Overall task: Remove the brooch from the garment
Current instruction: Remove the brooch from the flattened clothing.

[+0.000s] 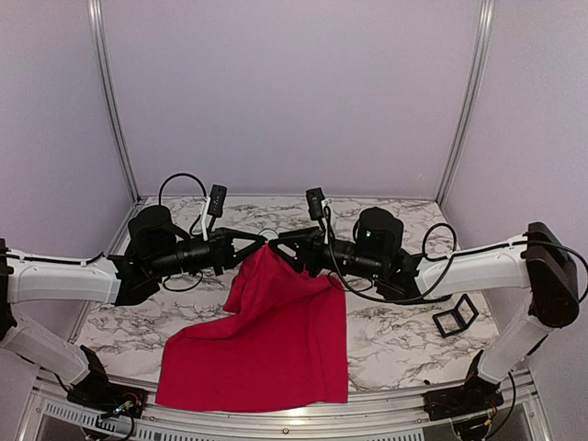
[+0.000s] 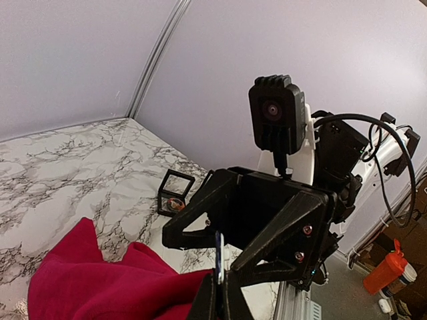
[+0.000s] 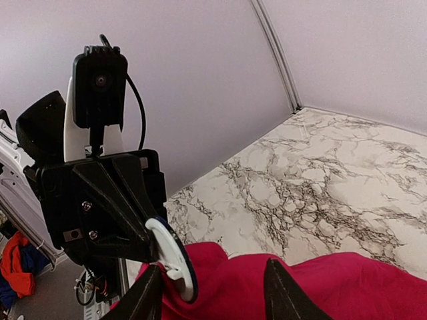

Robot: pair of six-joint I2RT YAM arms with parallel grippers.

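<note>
Marble table (image 1: 413, 340) bore the T-shirt (image 1: 266, 349), peaked mid-table. Left gripper (image 2: 218, 290) clamped its brooch (image 3: 172, 257). Right gripper (image 3: 212, 293) stood half-open astride the cloth.

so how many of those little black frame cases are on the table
1. The black frame case lies on the marble table, right of the red T-shirt, beside the right arm. Another could be hidden under the shirt.
</note>
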